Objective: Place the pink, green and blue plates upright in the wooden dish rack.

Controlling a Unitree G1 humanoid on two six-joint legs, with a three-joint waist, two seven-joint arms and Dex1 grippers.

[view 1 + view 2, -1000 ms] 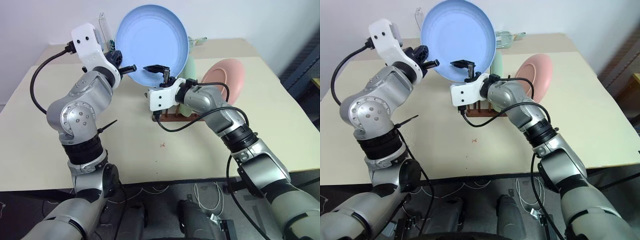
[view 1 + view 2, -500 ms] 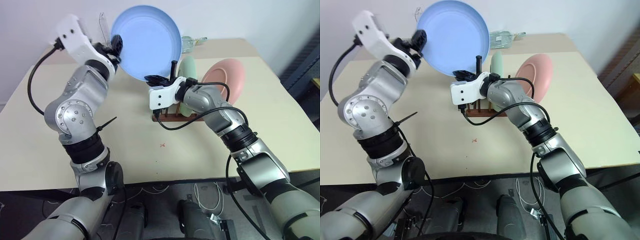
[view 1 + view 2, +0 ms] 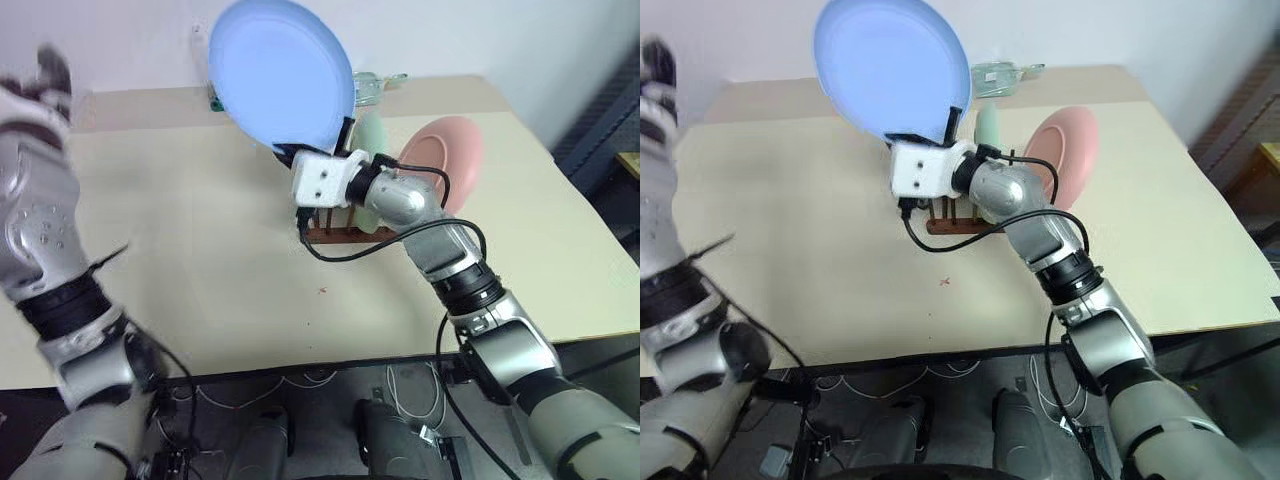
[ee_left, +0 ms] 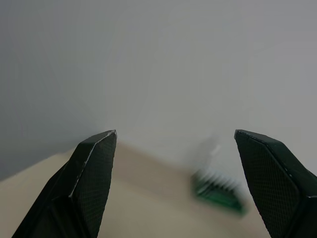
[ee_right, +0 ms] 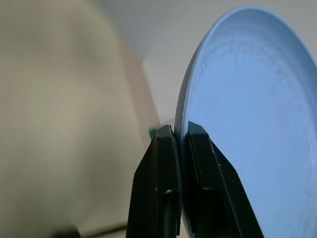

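Even, soft light fills the scene, bright with no harsh glare. The left tool (image 3: pixel 45 75) smears with motion blur. Beyond the sharp tool tips, the tabletop (image 5: pixel 59 124) is out of focus.

The blue plate (image 3: pixel 281 72) is a plain pale sky blue with no pattern. The pink plate (image 3: pixel 447 160) is a soft salmon pink, and the green plate (image 3: pixel 372 135) is a pale mint. The wooden dish rack (image 3: pixel 345 234) is dark reddish-brown. The table (image 3: pixel 200 250) is cream beige with a darker tan band along its back edge. The right gripper (image 5: pixel 179 144) has black fingers; its wrist housing is white. The left gripper (image 4: pixel 173 148) has black fingers with a fine woven texture.
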